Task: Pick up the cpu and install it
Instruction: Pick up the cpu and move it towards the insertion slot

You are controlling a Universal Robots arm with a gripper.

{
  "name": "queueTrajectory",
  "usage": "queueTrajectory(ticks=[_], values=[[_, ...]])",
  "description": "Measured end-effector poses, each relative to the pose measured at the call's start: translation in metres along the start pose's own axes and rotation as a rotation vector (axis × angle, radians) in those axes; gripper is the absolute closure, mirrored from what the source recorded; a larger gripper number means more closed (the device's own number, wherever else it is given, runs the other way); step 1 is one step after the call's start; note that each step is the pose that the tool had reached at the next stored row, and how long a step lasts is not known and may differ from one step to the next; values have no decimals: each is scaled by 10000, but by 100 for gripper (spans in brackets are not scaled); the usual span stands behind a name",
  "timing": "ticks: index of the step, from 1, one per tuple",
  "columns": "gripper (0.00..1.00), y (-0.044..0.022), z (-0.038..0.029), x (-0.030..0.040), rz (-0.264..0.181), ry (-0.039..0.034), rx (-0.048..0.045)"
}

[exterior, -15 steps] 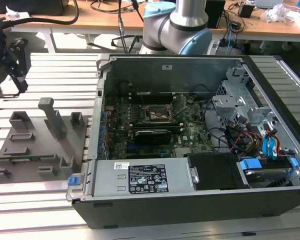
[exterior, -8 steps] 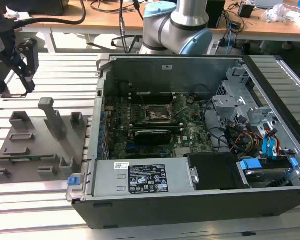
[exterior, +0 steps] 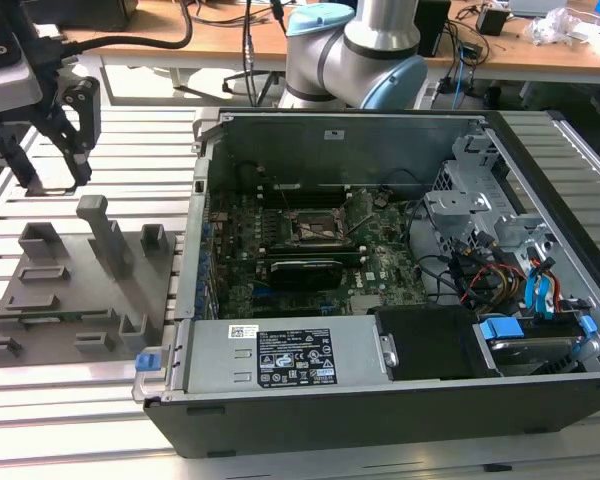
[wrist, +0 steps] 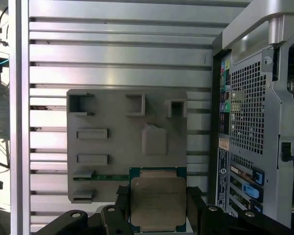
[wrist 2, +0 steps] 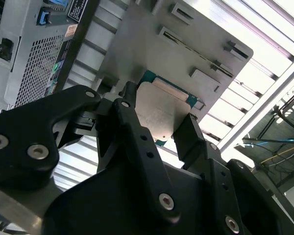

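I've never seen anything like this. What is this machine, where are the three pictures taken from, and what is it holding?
This is one robot arm, grey with blue caps, seen beyond an open computer case on a slatted metal table. The exterior view comes from a camera off the arm that takes in the whole scene. Both wrist views come from cameras riding on the arm, looking past its black jaws. Inside the case lies a green motherboard. At the exterior view's left sits a grey moulded tray with slots for parts. In both wrist views the jaws are closed on opposite sides of the cpu, a flat square chip with a silvery top and green rim, held near the tray.
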State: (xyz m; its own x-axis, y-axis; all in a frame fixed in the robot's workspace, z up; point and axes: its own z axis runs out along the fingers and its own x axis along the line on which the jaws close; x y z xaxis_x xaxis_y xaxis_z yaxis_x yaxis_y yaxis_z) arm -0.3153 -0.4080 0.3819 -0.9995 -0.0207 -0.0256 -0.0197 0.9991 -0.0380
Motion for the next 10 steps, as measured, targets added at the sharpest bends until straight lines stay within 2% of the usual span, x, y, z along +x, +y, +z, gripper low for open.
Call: queueTrajectory(ticks=[10], values=[[45,0,5,-187,-1,0,37]])
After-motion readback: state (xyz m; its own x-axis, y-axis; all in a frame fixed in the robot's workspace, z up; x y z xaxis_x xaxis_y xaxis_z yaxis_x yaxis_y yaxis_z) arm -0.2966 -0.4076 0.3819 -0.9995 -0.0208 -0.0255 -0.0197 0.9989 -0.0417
